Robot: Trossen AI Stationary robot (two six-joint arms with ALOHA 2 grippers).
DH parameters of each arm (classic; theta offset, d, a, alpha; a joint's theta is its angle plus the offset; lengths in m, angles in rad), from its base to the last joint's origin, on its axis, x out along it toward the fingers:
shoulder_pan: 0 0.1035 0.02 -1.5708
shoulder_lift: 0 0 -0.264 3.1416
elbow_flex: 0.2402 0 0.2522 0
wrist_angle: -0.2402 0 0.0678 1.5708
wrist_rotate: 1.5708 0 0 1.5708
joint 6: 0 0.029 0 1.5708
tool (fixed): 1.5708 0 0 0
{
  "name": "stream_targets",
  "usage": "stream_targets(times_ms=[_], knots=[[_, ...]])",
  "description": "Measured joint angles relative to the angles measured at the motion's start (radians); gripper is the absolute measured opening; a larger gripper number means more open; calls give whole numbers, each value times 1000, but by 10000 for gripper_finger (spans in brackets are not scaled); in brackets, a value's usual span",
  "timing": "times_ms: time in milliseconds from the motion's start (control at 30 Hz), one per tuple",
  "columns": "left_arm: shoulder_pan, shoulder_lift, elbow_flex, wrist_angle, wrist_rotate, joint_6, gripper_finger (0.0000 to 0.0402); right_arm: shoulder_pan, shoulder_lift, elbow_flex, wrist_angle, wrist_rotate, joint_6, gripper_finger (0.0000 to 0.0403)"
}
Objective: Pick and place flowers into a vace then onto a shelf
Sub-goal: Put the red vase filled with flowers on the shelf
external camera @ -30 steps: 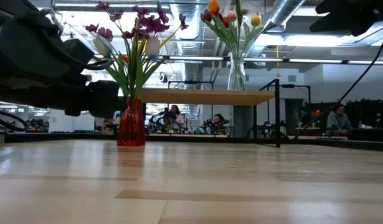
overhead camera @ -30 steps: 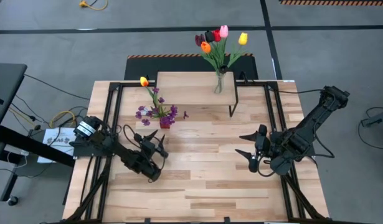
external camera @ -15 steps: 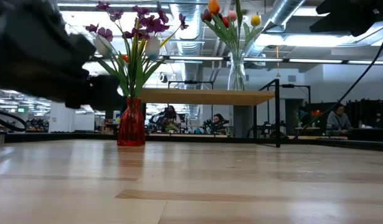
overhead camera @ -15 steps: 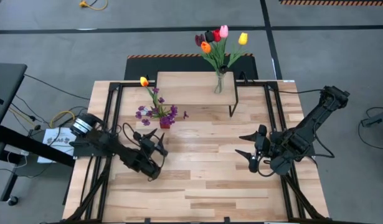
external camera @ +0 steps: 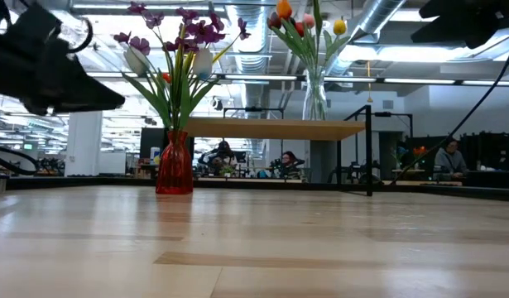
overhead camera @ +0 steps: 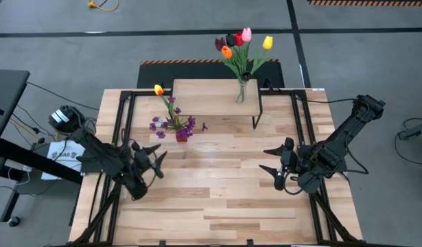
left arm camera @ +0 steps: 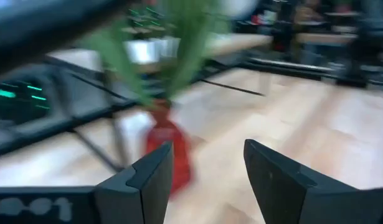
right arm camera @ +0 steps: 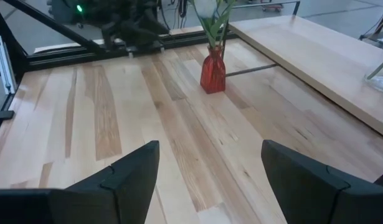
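From above, I see my left gripper (overhead camera: 150,156) open and empty near the table's left edge, my right gripper (overhead camera: 274,159) open and empty toward the right edge. Tulips (overhead camera: 239,42) stand in a clear vase (overhead camera: 241,92) on the shelf (overhead camera: 211,97) by the far edge. Level view: a red vase (external camera: 175,163) holds purple sprigs (external camera: 184,29) beside the shelf. Left wrist view: spread fingers (left arm camera: 151,180) face the red vase.

No readable text, labels or nos. anywhere. A white sheet (overhead camera: 62,151) on the floor just left of the table (overhead camera: 217,206) carries dark print, too small to read. Pale marks on the left gripper (left arm camera: 203,174) body in its wrist view are blurred, illegible.
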Motion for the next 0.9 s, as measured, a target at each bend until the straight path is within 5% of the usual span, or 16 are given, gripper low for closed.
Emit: stream_targets(times_ms=[267,433,533,733,900], knots=[[-15,-13,-20,679,380,697,151,-34,0,0,15,0,0,276],[28,-12,-78,634,358,649,133,-22,16,0,19,-2,0,276],[75,-10,-177,753,397,593,126,-8,46,0,20,-4,0,276],[124,-11,-284,1096,405,787,105,-12,106,0,27,-4,1,276],[175,-11,-292,1105,372,840,94,-29,117,0,27,-4,1,276]])
